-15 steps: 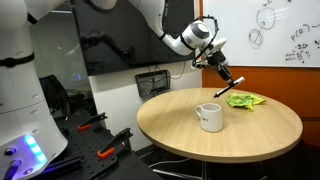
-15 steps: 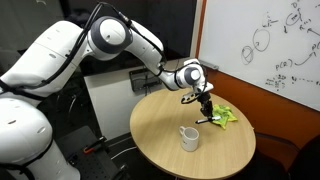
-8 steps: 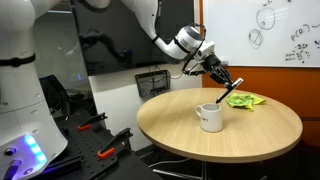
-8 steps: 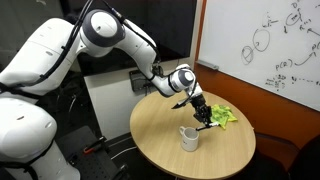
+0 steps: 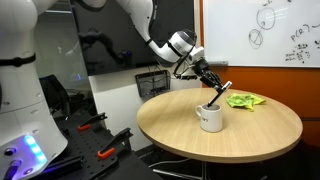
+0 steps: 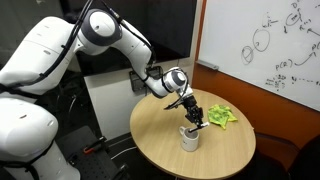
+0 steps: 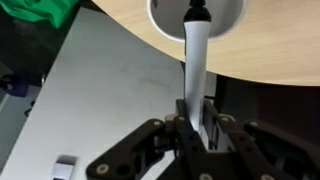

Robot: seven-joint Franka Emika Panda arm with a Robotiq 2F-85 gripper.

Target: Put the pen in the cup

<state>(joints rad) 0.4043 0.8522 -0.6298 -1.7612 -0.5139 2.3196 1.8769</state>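
A white cup (image 5: 210, 117) stands on the round wooden table (image 5: 250, 135); it also shows in the other exterior view (image 6: 189, 137) and at the top of the wrist view (image 7: 196, 14). My gripper (image 5: 209, 85) (image 6: 194, 113) is just above the cup and shut on a white pen with a black tip (image 7: 195, 55). In an exterior view the pen (image 5: 219, 94) slants down, with its lower end at the cup's rim. In the wrist view the pen's black tip (image 7: 197, 12) lies over the cup's opening, and the jaws (image 7: 196, 125) clamp the pen's upper part.
A green cloth (image 5: 245, 100) (image 6: 220, 116) lies on the table behind the cup. A whiteboard (image 5: 265, 30) hangs behind the table. Black and red clamps (image 5: 112, 143) sit on a low bench.
The gripper has moved sideways, away from the green cloth with the pen, from above the cloth to right above the cup; the pen's tip now reaches the cup's opening.
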